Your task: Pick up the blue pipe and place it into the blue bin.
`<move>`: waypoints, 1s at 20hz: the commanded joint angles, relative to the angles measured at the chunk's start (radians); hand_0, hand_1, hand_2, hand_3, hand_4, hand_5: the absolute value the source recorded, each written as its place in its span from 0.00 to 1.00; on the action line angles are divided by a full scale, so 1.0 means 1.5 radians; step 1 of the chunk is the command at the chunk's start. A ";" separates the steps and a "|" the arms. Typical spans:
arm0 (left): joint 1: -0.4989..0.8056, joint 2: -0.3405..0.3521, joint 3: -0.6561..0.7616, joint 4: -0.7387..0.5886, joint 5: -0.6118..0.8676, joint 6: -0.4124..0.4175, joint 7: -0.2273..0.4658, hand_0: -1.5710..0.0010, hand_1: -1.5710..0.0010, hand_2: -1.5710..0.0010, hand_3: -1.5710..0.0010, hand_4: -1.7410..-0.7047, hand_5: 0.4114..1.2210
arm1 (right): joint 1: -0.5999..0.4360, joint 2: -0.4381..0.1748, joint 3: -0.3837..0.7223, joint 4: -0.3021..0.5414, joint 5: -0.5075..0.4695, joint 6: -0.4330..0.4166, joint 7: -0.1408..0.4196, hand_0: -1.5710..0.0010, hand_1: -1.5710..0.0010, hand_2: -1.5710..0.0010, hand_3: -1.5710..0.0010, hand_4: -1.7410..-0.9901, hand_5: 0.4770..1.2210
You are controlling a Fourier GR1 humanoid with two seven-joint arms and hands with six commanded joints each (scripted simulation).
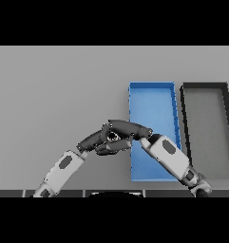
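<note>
No blue pipe shows anywhere in the head view; the two hands meet over the spot just left of the blue bin and hide whatever lies under them. My right hand reaches left from the bin's near half, past its left wall. My left hand comes up from the lower left with fairly straight fingers that touch the right hand. A small pale ring shows between the hands. The blue bin is a long open box, and its visible floor is bare.
A dark grey bin of the same shape stands right of the blue one, close beside it. My right forearm lies across the blue bin's near end. Grey table spreads to the left and back.
</note>
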 commanded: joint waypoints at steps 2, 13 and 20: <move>0.005 -0.001 0.001 0.003 -0.026 -0.006 -0.017 0.76 0.77 0.80 0.78 0.63 0.87 | 0.005 -0.008 0.006 -0.007 -0.002 0.002 -0.005 0.01 0.01 0.01 0.01 0.33 0.98; -0.007 -0.014 0.019 0.026 -0.021 0.007 0.032 0.98 0.98 0.98 0.98 0.82 0.22 | -0.013 -0.019 0.013 0.006 -0.009 -0.012 -0.015 0.00 0.00 0.00 0.00 0.33 1.00; 0.017 -0.014 0.016 0.018 -0.021 0.013 0.046 1.00 1.00 1.00 1.00 0.80 0.15 | -0.052 -0.041 -0.017 -0.022 -0.154 -0.055 0.073 0.00 0.00 0.00 0.00 0.21 1.00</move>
